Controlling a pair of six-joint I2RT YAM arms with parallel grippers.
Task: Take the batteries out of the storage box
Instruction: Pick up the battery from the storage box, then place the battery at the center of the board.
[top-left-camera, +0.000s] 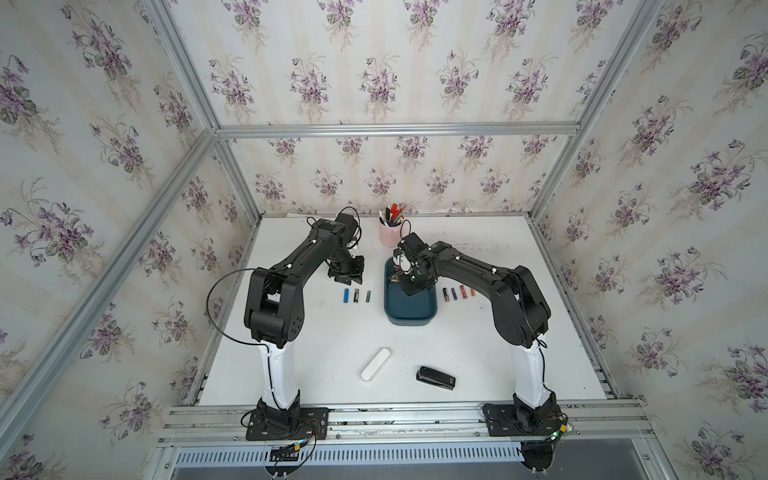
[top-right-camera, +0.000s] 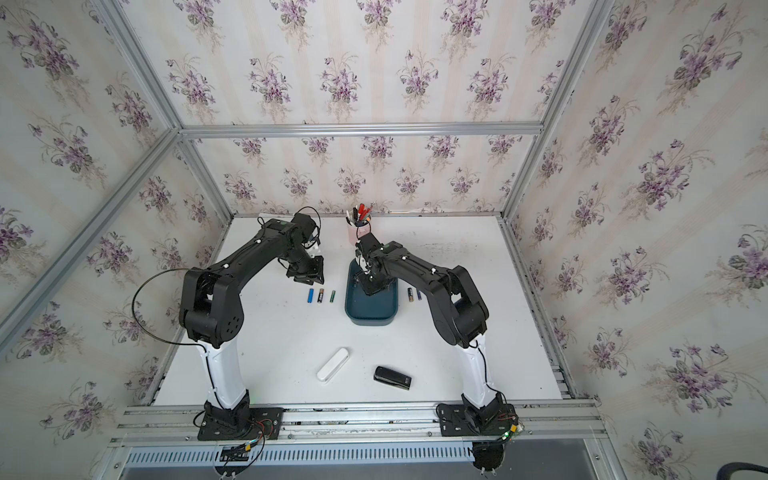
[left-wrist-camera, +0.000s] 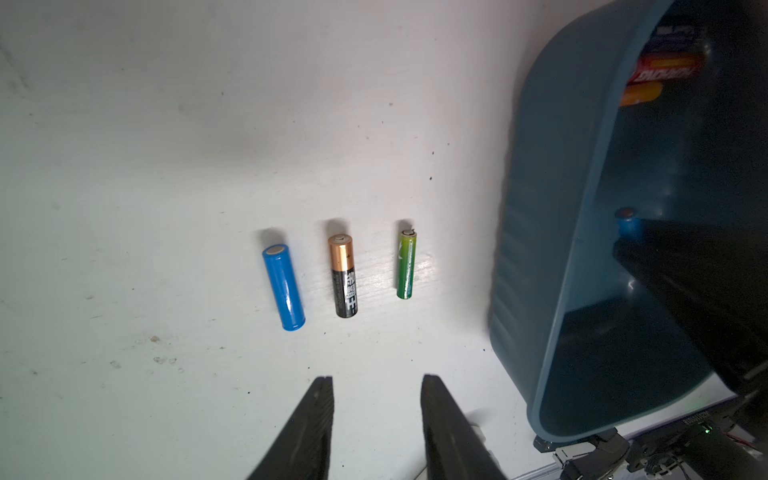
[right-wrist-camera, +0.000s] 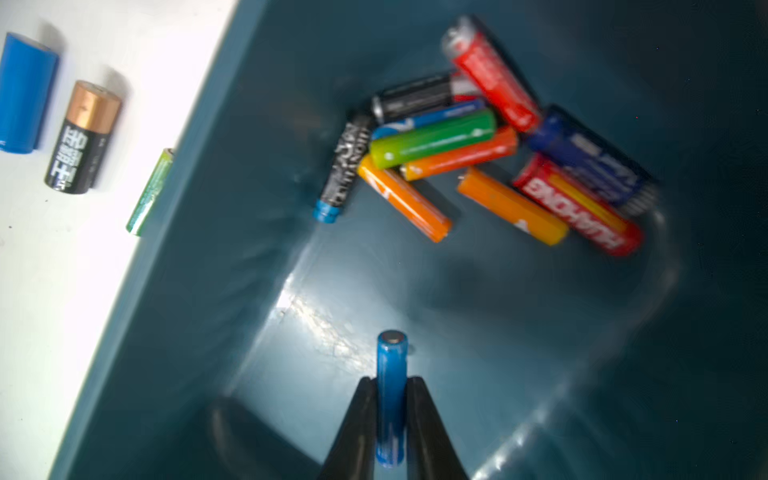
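We count three batteries out on the white table (top-left-camera: 332, 345), left of the shallow teal-blue plastic storage box (top-left-camera: 411, 322): a blue battery (left-wrist-camera: 283, 286), a black-and-copper battery (left-wrist-camera: 344, 276) and a slim green battery (left-wrist-camera: 405, 266). They lie side by side without touching. Their long axes are parallel to the box's long side, which runs front to back. Four more batteries (top-left-camera: 454, 294) lie in a like row right of the box.

Inside the box, a heap (right-wrist-camera: 457, 141) of about ten batteries lies crisscrossed at the far end, and the near half of the floor is bare. The right pincer (right-wrist-camera: 390, 380) is closed on one slim blue cell (right-wrist-camera: 391, 357) inside the box. The cell is held lengthwise between the fingers, with its end poking past the tips. The left pincer (left-wrist-camera: 377, 379) stands partly open and empty above the table, near the row of three, with the box's outer wall close by.
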